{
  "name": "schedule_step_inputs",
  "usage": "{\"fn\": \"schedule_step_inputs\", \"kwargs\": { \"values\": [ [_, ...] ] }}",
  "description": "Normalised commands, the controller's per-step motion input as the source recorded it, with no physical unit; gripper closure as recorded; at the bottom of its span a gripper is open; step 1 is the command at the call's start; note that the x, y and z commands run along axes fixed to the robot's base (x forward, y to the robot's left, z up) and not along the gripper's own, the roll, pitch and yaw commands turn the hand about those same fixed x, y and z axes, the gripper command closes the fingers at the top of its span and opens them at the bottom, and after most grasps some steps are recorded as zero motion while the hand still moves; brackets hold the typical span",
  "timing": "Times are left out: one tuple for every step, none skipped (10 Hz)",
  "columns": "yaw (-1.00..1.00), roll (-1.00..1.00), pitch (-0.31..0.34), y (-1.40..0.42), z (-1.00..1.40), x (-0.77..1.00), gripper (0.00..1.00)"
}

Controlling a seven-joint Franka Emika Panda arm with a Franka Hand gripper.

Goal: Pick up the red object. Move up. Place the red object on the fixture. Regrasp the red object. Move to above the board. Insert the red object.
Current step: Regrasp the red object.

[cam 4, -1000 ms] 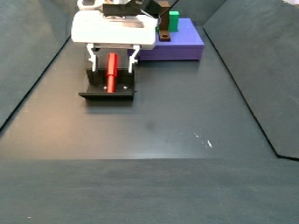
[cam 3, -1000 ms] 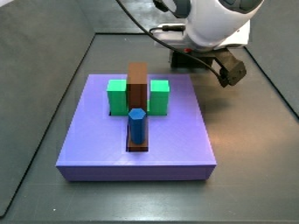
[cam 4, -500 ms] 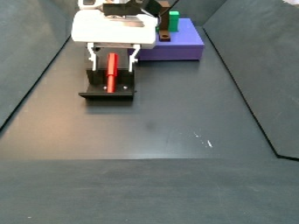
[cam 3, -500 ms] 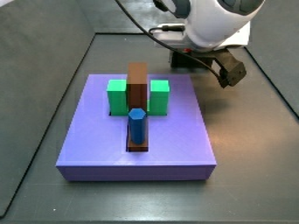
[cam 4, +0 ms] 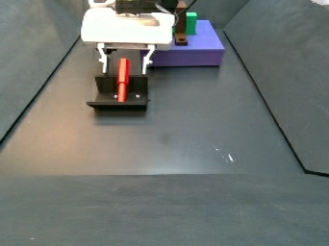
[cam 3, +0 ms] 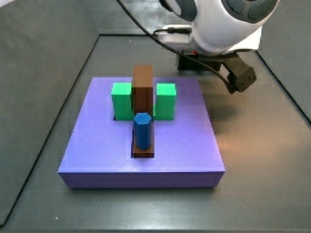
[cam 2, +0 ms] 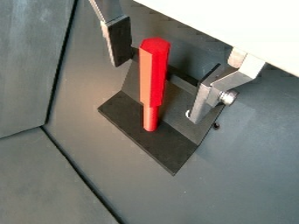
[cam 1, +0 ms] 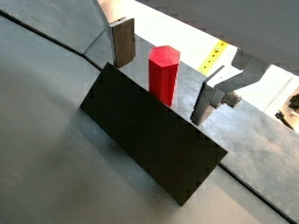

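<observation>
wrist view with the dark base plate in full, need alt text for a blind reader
A red object stands on the fixture between the open gripper fingers, one silver finger on each side with a gap to the peg. Dark grey floor surrounds the fixture.

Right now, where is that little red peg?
The red object sits on the fixture, away from the board. In both wrist views it stands between the open gripper fingers, apart from both.
</observation>
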Motion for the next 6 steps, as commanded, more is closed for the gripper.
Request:
{"fn": "schedule_step_inputs", "kwargs": {
  "values": [
    [0.00,0.00,0.000,0.00,0.00,0.00,1.00],
    [0.00,0.00,0.000,0.00,0.00,0.00,1.00],
    [0.00,0.00,0.000,0.00,0.00,0.00,1.00],
    [0.00,0.00,0.000,0.00,0.00,0.00,1.00],
    [0.00,0.00,0.000,0.00,0.00,0.00,1.00],
    [0.00,0.00,0.000,0.00,0.00,0.00,1.00]
  ]
}}
